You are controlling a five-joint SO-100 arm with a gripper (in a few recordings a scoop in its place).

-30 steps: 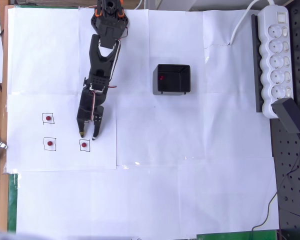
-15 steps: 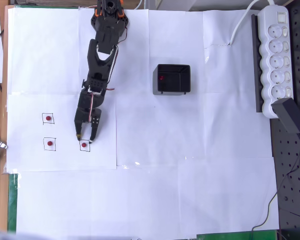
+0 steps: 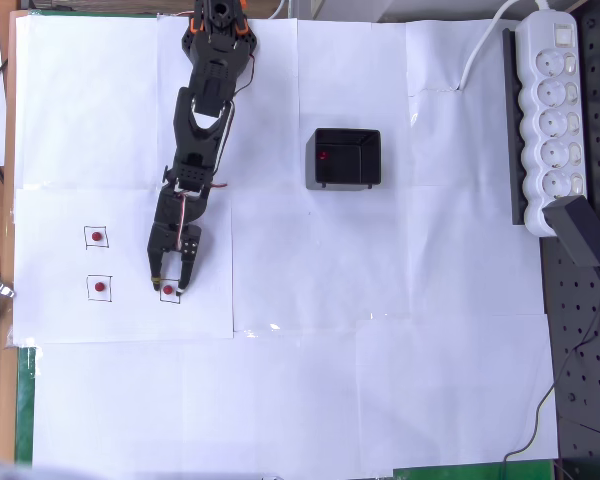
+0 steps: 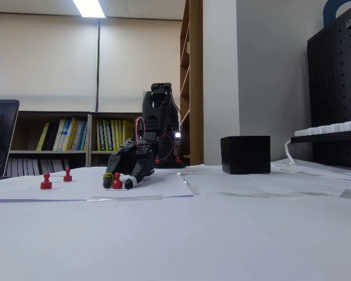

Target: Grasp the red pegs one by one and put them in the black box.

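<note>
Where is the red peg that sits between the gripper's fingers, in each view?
Overhead view: the red peg lies low on the left, in the rightmost printed square, between the fingertips of the gripper.
Fixed view: the same peg stands left of centre on the white paper.
Shared landmark: the black box.

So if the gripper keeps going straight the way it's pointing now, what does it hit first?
Probably the red peg in its printed square: the gripper points down toward the paper with its open fingers either side of that peg, and in the fixed view the peg sits between the fingertips. Depth is unclear.
</note>
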